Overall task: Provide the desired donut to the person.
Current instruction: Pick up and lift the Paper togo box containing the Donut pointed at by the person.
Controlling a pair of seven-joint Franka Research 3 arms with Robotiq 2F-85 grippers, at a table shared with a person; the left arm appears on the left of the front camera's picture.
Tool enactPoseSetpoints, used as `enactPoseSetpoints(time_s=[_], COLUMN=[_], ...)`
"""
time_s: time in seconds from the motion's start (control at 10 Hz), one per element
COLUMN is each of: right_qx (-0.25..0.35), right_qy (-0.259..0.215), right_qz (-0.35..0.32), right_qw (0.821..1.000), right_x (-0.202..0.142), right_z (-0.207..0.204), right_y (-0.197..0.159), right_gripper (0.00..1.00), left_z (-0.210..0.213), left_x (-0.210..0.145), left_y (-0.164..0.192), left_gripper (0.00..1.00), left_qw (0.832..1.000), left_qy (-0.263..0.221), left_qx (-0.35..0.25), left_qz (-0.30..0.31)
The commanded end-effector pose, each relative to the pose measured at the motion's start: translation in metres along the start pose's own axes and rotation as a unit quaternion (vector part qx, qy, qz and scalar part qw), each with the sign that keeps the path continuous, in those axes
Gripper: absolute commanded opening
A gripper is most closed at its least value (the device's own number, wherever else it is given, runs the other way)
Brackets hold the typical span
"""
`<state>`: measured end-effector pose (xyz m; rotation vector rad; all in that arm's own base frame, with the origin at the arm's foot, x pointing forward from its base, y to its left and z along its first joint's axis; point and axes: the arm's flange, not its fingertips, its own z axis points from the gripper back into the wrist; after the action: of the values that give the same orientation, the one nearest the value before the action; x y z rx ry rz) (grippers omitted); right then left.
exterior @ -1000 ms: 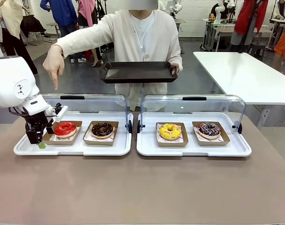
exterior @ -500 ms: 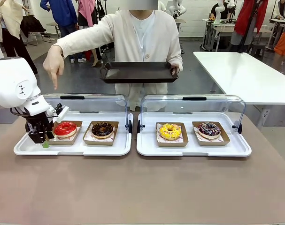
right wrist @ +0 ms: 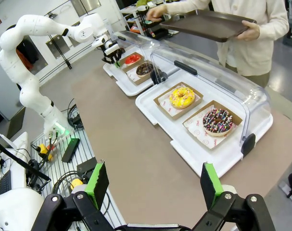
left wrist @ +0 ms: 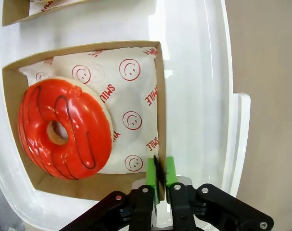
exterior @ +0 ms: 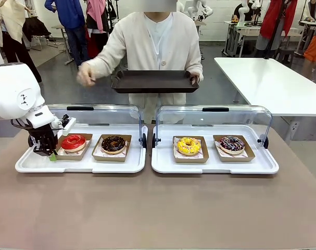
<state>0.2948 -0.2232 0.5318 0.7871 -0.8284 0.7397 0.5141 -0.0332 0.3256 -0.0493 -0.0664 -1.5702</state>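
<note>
The red-glazed donut lies on smiley-printed paper in a cardboard tray at the left end of the left serving tray. The left gripper is clamped on that cardboard tray's side wall near a corner, its green pads pressed together over the thin edge. It does not touch the donut itself. Just beside it on the same serving tray sits a chocolate donut in its own cardboard tray. The right serving tray carries a yellow donut and a dark sprinkled donut. Both serving trays sit toward the table's far edge, with their clear lids raised. Behind them the person holds a dark tray with one hand, the other hand raised just beside its opposite end. The right gripper hangs high above the table's right side, jaws wide apart, holding nothing
</note>
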Motion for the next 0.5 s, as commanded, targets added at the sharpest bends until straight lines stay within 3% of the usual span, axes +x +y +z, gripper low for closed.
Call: enactPoseSetpoints(time_s=[0.0,0.4], right_qx=[0.004,0.004], right_qy=[-0.009,-0.009], right_qz=[0.005,0.005], right_qw=[1.0,1.0], right_x=[-0.0002,-0.0002], right_z=[-0.0007,-0.0007], right_y=[-0.0012,-0.0012], right_gripper=[1.0,1.0], left_z=[0.0017,0.0039], left_x=[-0.0028,-0.0047], left_y=[0.0013,-0.0011], left_gripper=[0.0,0.0], left_qw=[1.0,1.0], left_qy=[-0.004,-0.001], left_qx=[0.007,0.009], left_qz=[-0.006,-0.009])
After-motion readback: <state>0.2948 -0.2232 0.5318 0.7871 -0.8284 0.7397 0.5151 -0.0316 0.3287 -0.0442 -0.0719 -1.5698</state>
